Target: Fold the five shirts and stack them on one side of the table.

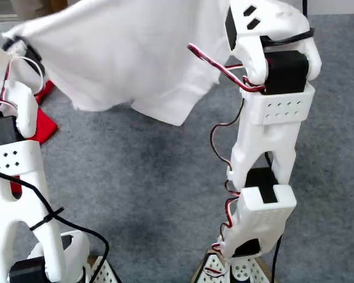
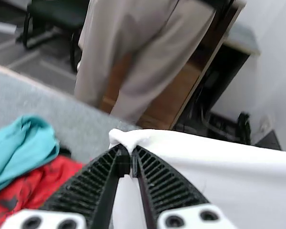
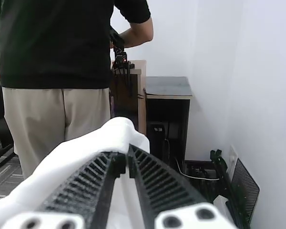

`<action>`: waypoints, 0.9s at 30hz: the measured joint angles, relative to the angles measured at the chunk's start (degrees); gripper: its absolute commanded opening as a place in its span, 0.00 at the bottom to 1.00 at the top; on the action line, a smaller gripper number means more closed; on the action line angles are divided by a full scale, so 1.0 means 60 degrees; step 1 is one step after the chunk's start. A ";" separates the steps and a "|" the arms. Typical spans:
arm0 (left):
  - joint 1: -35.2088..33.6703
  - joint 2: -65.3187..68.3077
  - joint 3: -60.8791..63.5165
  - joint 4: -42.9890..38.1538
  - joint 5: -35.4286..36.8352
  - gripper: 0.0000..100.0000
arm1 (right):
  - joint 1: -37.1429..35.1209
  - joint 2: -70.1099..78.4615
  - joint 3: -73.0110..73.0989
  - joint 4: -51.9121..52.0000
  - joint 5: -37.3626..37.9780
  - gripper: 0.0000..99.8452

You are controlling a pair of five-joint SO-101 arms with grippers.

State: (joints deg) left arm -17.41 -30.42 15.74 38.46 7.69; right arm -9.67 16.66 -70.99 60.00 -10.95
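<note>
White shirt (image 1: 124,53) hangs pinched in 2 jaws.

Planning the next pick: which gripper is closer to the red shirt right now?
Left. The left gripper, shut on the white shirt, hangs close beside the red shirt; the right gripper holds the white shirt's other end, farther off.

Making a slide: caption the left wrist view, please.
Left claw shut on the white shirt; teal shirt and red shirt heaped nearby.
</note>
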 measured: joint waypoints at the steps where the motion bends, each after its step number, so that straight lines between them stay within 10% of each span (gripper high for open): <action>1: 0.0000 0.0000 0.0000 0.0205 0.0000 0.02 | 0.0000 0.0000 0.0000 0.0000 0.0000 0.01; 12: 0.0000 0.0000 -0.0015 0.0762 0.0000 0.02 | 0.0000 -0.0015 0.0000 0.0982 0.0088 0.01; 27: 0.0117 0.0000 -0.2242 0.7663 -0.1861 0.02 | 0.0015 -0.0015 -0.0454 0.6857 0.1289 0.01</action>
State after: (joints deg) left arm -16.70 -30.42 2.29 84.44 -3.47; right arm -9.58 16.57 -73.71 101.14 -3.21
